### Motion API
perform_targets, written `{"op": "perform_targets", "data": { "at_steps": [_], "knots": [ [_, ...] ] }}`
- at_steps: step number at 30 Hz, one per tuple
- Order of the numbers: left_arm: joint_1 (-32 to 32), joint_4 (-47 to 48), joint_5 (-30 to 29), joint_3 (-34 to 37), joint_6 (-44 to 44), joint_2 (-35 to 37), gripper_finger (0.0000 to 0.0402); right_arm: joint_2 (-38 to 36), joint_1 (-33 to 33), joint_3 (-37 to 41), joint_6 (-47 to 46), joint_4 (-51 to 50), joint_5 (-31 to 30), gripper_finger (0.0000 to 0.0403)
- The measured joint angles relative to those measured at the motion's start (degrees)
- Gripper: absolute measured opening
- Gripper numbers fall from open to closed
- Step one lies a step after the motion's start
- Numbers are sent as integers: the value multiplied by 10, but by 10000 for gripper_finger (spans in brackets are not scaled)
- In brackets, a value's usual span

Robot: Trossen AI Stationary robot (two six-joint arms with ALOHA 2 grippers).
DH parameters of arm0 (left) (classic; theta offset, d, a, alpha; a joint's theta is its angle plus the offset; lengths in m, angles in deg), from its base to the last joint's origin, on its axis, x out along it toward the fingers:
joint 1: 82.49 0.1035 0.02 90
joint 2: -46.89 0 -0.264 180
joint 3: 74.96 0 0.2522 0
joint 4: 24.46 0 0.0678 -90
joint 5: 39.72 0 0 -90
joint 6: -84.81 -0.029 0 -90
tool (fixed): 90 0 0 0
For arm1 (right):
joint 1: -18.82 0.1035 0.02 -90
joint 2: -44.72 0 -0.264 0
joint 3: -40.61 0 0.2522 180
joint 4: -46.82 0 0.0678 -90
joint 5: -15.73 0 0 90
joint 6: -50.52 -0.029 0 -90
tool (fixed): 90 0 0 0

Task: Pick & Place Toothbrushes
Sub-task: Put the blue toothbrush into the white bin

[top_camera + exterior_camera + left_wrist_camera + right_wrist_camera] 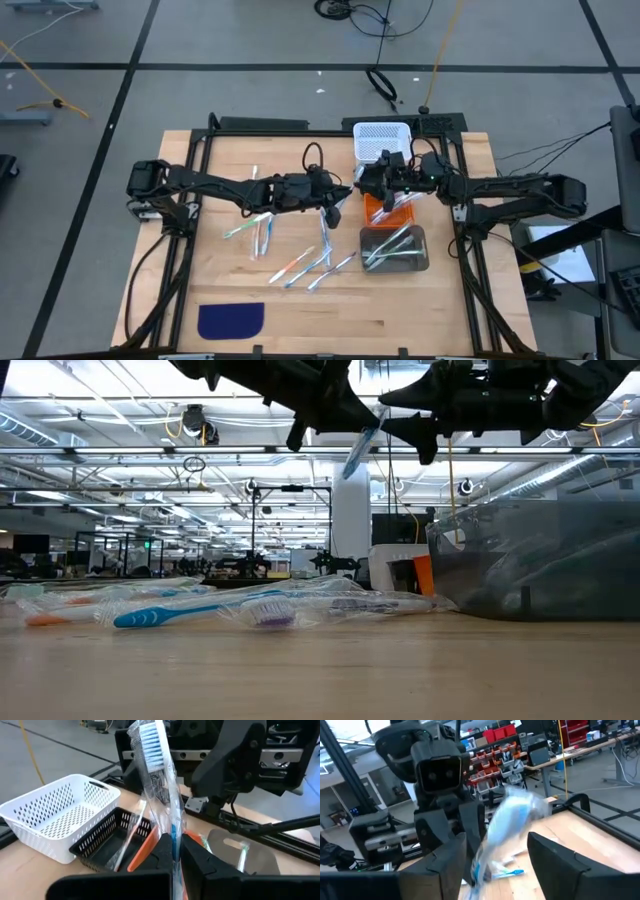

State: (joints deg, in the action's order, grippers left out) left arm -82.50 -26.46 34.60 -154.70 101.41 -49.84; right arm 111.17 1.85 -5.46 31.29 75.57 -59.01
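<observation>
My left gripper is shut on a clear-wrapped toothbrush with blue bristles, held high above the table, near the orange bin. My right gripper faces it, open. Its fingers stand on either side of the wrapped brush without touching it. Several other toothbrushes lie flat on the wooden table left of the bins. Several more lie in the clear bin. My left gripper pinches the wrapped toothbrush near its middle between its two fingers. The brush stands out beyond the fingertips, bristle head farthest from them. It is tilted and lifted clear of the table.
A white perforated basket stands at the far edge, with a black perforated bin beside it. A dark blue cloth patch lies near the front left. A black frame rail runs around the table.
</observation>
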Motion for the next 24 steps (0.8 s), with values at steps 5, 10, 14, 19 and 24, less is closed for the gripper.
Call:
{"op": "perform_targets", "data": {
  "at_steps": [5,10,14,19,24],
  "knots": [
    [0,6,-9,0,0,-1,14,11,0,0,-9,-1,0,126],
    [2,4,-17,0,0,-1,27,10,1,0,13,-2,5,15],
    [4,10,-15,0,0,-1,29,10,0,0,20,-3,15,7],
    [5,11,-14,0,-3,-1,30,7,-6,0,22,-8,15,5],
    [4,56,-56,0,-26,6,30,-8,-30,0,26,-23,13,5]
  ]
}}
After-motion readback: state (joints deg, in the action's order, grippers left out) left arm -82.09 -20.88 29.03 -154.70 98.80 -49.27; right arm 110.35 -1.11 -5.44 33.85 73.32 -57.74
